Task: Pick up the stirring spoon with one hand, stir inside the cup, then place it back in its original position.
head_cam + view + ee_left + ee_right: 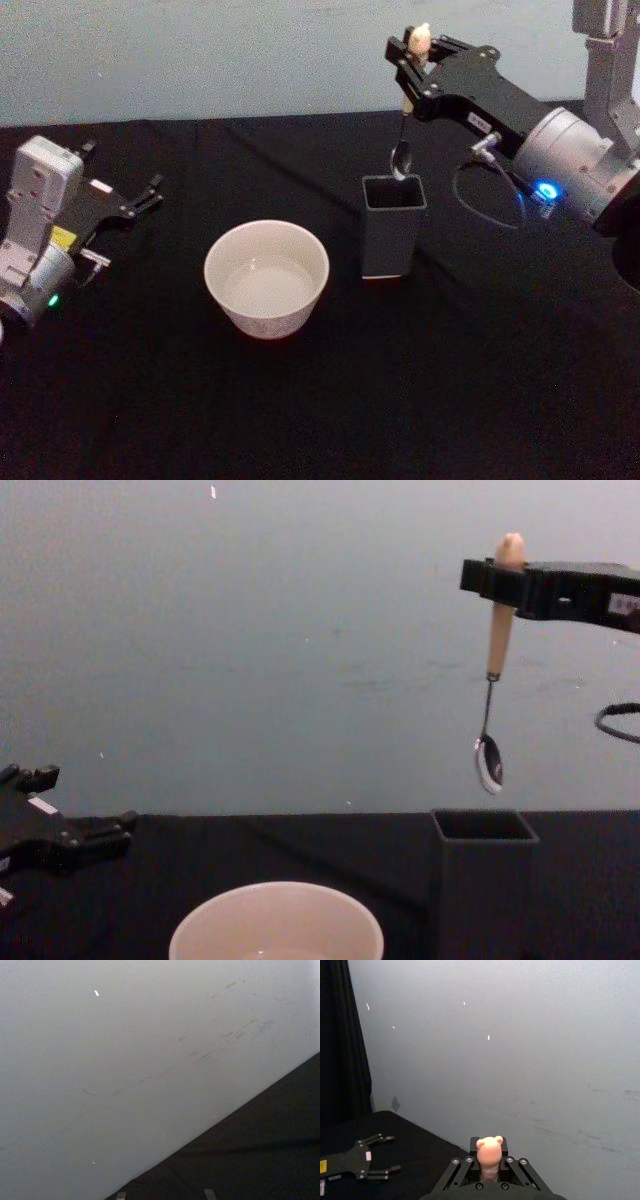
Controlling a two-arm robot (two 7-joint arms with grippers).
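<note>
My right gripper (pixel 413 52) is shut on the cream handle of the stirring spoon (pixel 494 670), which hangs upright with its metal bowl (pixel 489 763) just above the mouth of the dark square box holder (pixel 393 238). The handle's knobbed tip (pixel 489 1151) pokes up between the fingers in the right wrist view. The off-white cup (pixel 267 277) stands to the left of the holder (pixel 483 880), with clear liquid inside. My left gripper (pixel 140 200) rests open at the table's left side, apart from both.
A black cloth (pixel 330 400) covers the table. A pale wall (pixel 280 630) rises right behind the table's far edge. A cable loop (pixel 485 200) hangs under the right arm near the holder.
</note>
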